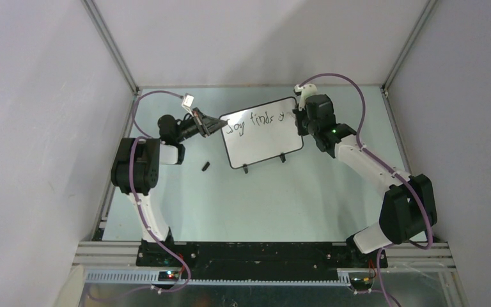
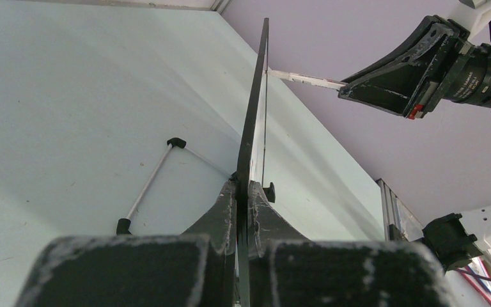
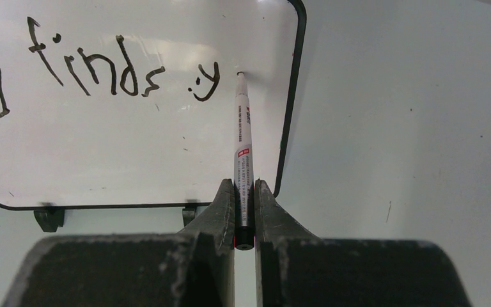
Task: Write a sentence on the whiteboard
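R hand point(image 3: 244, 187) shut tight on marker pen point(image 3: 242, 137), gripped near the tail so the tip reaches well out. Nib touches whiteboard point(image 3: 102, 153) close to its right edge, just past a "y". L hand point(image 2: 243, 192) pinched shut on board's left edge; I read that as bracing it vs pen pressure. Board stands mid-surface point(image 1: 262, 204) on its feet point(image 3: 48, 217), btwn both arms. Sentence point(image 3: 96, 70) reads "Joy finds" + start of word 3, one line only. Count: 2 hands, 1 pen, 1 board, 2 feet, 1 small black bit point(image 1: 205, 166) loose near L arm, prob the cap.
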